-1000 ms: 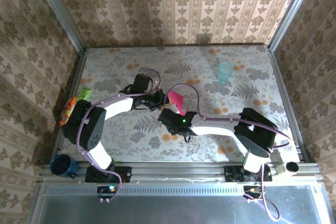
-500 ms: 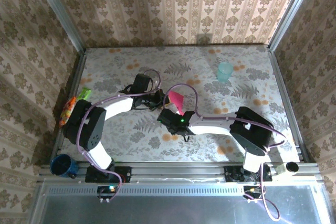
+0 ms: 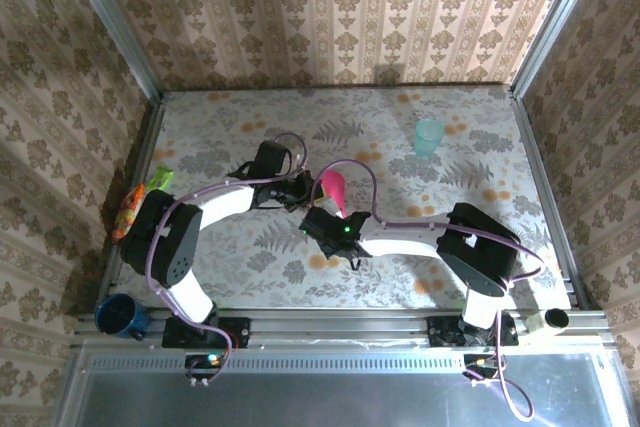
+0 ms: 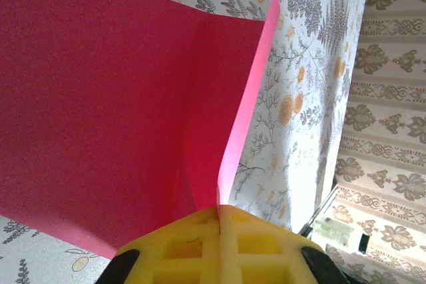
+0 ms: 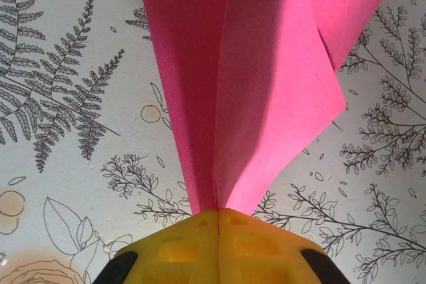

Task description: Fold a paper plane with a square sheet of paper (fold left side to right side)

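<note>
In the top view, the matte magenta-red square sheet of paper (image 3: 333, 190) is a small bent shape near the middle of the fern-printed desk (image 3: 230, 137), between the two arms. The left end effector (image 3: 303, 192) meets it from the left and the right end effector (image 3: 340, 213) from the near side. Also here are a pale teal plastic cup (image 3: 428, 136), well apart at the far right, green-and-orange packets (image 3: 138, 201) at the left edge, and a dark blue mug (image 3: 120, 315) by the near-left corner.

The left wrist view adds the grip itself. The left end effector (image 4: 218, 212) is closed, its yellow pads (image 4: 180, 247) pinching the paper's edge. A crease runs up from the pinch, with one flap turned edge-on.

The right wrist view shows the right end effector (image 5: 218, 214) likewise clamped on the sheet. Two layers fan out from the pinch above the desk.
</note>
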Robot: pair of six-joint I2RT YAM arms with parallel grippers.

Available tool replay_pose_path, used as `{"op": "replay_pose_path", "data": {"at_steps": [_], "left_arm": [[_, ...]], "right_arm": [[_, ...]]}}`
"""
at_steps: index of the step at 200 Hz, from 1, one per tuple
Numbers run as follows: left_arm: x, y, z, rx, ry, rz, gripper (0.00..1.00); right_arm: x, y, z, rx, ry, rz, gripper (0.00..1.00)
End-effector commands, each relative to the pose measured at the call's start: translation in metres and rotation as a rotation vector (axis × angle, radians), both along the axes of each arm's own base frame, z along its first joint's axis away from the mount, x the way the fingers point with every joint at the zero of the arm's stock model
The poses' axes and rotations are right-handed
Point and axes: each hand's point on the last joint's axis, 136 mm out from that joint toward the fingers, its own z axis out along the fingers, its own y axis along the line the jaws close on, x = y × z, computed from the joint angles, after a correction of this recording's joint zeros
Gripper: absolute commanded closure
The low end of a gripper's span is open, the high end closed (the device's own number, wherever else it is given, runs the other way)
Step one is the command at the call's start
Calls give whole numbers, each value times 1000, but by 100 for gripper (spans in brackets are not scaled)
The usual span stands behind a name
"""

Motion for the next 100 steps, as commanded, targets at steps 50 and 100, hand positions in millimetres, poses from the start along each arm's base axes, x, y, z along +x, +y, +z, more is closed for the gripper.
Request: {"op": "replay_pose_path", "data": {"at_steps": [50, 100], "left_arm": [[0, -2, 15, -20, -20, -15, 98], [12, 11, 46, -38, -116, -28, 64]], "right_arm": [[2, -2, 6, 81, 15, 8, 100], [-5, 8, 9, 333, 148, 68, 100]]}}
